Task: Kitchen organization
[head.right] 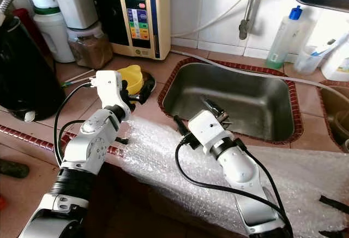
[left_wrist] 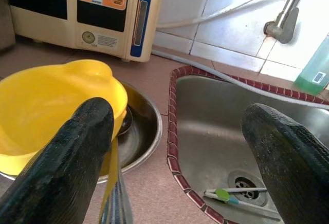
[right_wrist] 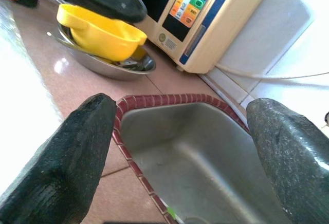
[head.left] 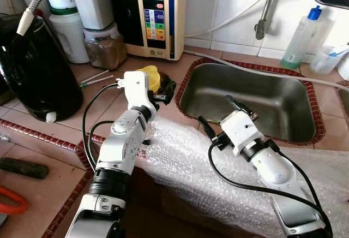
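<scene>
Yellow bowl sits in a steel dish on the desk beside the sink, left claw open just at it, right claw open over the sink edge, nothing gripped, so tidying looks barely started.

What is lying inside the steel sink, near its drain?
In the sink, a toothbrush with a green part lies beside the drain. The left gripper's finger covers the basin beyond it.

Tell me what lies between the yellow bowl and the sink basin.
Between the yellow bowl and the sink lie the metal dish's rim and bare tiled counter, per the left wrist view.
</scene>
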You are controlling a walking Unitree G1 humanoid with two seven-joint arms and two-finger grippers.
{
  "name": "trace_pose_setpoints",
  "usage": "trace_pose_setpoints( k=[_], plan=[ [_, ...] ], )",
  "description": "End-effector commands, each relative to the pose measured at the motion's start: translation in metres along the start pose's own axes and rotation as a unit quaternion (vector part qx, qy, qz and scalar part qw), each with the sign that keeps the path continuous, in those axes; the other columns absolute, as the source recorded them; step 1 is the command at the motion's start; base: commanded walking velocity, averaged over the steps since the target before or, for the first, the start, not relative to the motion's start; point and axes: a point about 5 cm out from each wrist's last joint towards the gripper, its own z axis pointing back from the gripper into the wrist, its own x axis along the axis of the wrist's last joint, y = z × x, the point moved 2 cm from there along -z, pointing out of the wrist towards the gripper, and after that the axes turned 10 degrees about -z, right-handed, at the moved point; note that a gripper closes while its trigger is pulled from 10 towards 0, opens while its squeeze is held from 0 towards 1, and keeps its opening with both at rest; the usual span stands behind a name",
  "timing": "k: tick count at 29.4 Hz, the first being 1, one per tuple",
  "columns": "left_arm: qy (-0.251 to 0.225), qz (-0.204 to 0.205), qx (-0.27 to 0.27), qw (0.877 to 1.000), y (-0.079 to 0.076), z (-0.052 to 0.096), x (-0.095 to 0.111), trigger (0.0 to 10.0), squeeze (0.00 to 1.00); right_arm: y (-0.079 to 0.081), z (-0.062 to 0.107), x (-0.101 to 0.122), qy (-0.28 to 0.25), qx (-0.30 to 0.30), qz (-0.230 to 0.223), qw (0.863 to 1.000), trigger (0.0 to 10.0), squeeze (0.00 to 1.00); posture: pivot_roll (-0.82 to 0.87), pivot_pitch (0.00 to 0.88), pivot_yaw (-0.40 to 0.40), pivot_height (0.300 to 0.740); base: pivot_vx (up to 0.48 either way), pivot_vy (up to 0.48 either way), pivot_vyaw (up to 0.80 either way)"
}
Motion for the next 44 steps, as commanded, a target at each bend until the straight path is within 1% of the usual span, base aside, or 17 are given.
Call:
trace_pose_setpoints(
  k=[1, 2, 6, 7, 8, 15, 16, 17, 18, 24, 31, 33, 35, 36, 37, 38, 44],
  plan=[
    [-0.005, -0.003, 0.004, 1.0, 0.001, -0.002, 0.004, 10.0, 1.0, 0.0, 0.0, 0.005, -0.012, -0.007, -0.002, 1.0, 10.0, 1.0, -0.06, 0.005, 0.073, 0.74, 0.0, 0.0, 0.0],
    [-0.004, -0.003, 0.003, 1.0, -0.001, -0.001, 0.002, 10.0, 1.0, -0.006, -0.001, 0.006, -0.026, -0.029, 0.0, 0.999, 10.0, 1.0, -0.06, 0.004, 0.072, 0.74, 0.0, 0.0, 0.0],
    [-0.003, -0.001, 0.002, 1.0, -0.002, -0.001, 0.0, 10.0, 1.0, -0.014, -0.005, 0.005, -0.036, -0.059, 0.012, 0.998, 10.0, 1.0, -0.05, 0.004, 0.072, 0.74, 0.0, 0.0, 0.0],
    [-0.002, -0.002, 0.003, 1.0, -0.003, -0.001, -0.002, 10.0, 1.0, -0.019, -0.011, 0.005, -0.038, -0.073, 0.015, 0.996, 10.0, 0.18, -0.05, 0.003, 0.072, 0.74, 0.0, 0.0, 0.0],
    [-0.001, -0.001, 0.0, 1.0, -0.004, -0.001, -0.003, 10.0, 1.0, -0.022, -0.017, 0.006, -0.041, -0.083, 0.017, 0.996, 10.0, 0.0, -0.05, 0.002, 0.072, 0.74, 0.0, 0.0, 0.0],
    [0.0, -0.006, -0.01, 1.0, -0.008, 0.0, -0.004, 10.0, 1.0, -0.033, -0.047, 0.038, -0.098, -0.11, 0.0, 0.989, 10.0, 0.0, -0.04, 0.0, 0.072, 0.74, 0.0, 0.0, 0.0],
    [0.0, -0.006, -0.009, 1.0, -0.008, 0.0, -0.004, 10.0, 0.35, -0.034, -0.051, 0.043, -0.105, -0.112, -0.004, 0.988, 10.0, 0.0, -0.03, 0.0, 0.07, 0.74, 0.0, 0.0, 0.0],
    [0.0, -0.007, -0.009, 1.0, -0.008, 0.0, -0.005, 10.0, 0.35, -0.035, -0.053, 0.047, -0.111, -0.113, -0.007, 0.987, 10.0, 0.0, -0.03, 0.0, 0.068, 0.74, 0.0, 0.0, 0.0],
    [0.0, -0.007, -0.009, 1.0, -0.008, 0.001, -0.004, 10.0, 0.0, -0.036, -0.055, 0.051, -0.121, -0.117, -0.011, 0.986, 10.0, 0.0, -0.03, 0.0, 0.066, 0.74, 0.0, 0.0, 0.0],
    [0.001, -0.01, -0.003, 1.0, -0.005, 0.002, -0.006, 10.0, 0.0, -0.041, -0.052, 0.064, -0.141, -0.121, -0.016, 0.983, 10.0, 0.0, -0.03, 0.0, 0.063, 0.74, 0.0, 0.0, 0.0],
    [0.007, -0.028, 0.029, 0.999, 0.004, 0.004, -0.007, 10.0, 0.0, -0.042, -0.035, 0.07, -0.13, -0.101, -0.023, 0.986, 10.0, 0.0, -0.04, 0.0, 0.067, 0.74, 0.0, 0.0, 0.0],
    [0.006, -0.03, 0.045, 0.999, 0.011, 0.005, -0.006, 10.0, 0.0, -0.034, -0.025, 0.065, -0.103, -0.061, -0.05, 0.992, 10.0, 0.0, -0.04, 0.0, 0.068, 0.74, 0.0, 0.0, 0.0],
    [0.001, -0.012, 0.041, 0.999, 0.015, 0.003, -0.005, 10.0, 0.0, -0.02, -0.013, 0.06, -0.083, -0.005, -0.045, 0.995, 10.0, 0.0, -0.05, 0.004, 0.067, 0.74, 0.0, 0.0, 0.0],
    [0.002, -0.017, 0.049, 0.999, 0.019, 0.002, -0.004, 10.0, 0.0, -0.015, -0.008, 0.059, -0.082, 0.014, -0.035, 0.996, 10.0, 0.0, -0.05, 0.005, 0.067, 0.74, 0.0, 0.0, 0.0],
    [0.002, -0.023, 0.058, 0.998, 0.023, 0.0, -0.003, 10.0, 0.0, -0.012, -0.004, 0.058, -0.081, 0.021, -0.031, 0.996, 10.0, 0.0, -0.06, 0.006, 0.068, 0.74, 0.0, 0.0, 0.0],
    [0.006, -0.036, 0.089, 0.995, 0.034, -0.003, 0.0, 10.0, 0.0, -0.01, 0.004, 0.053, -0.072, 0.023, -0.045, 0.996, 10.0, 0.0, -0.07, 0.005, 0.068, 0.74, 0.0, 0.0, 0.0],
    [-0.005, -0.043, 0.12, 0.992, 0.047, -0.008, 0.012, 10.0, 0.0, 0.0, 0.013, 0.048, -0.056, 0.033, -0.06, 0.996, 10.0, 0.0, -0.08, 0.002, 0.072, 0.74, 0.0, 0.0, 0.0]
  ],
)
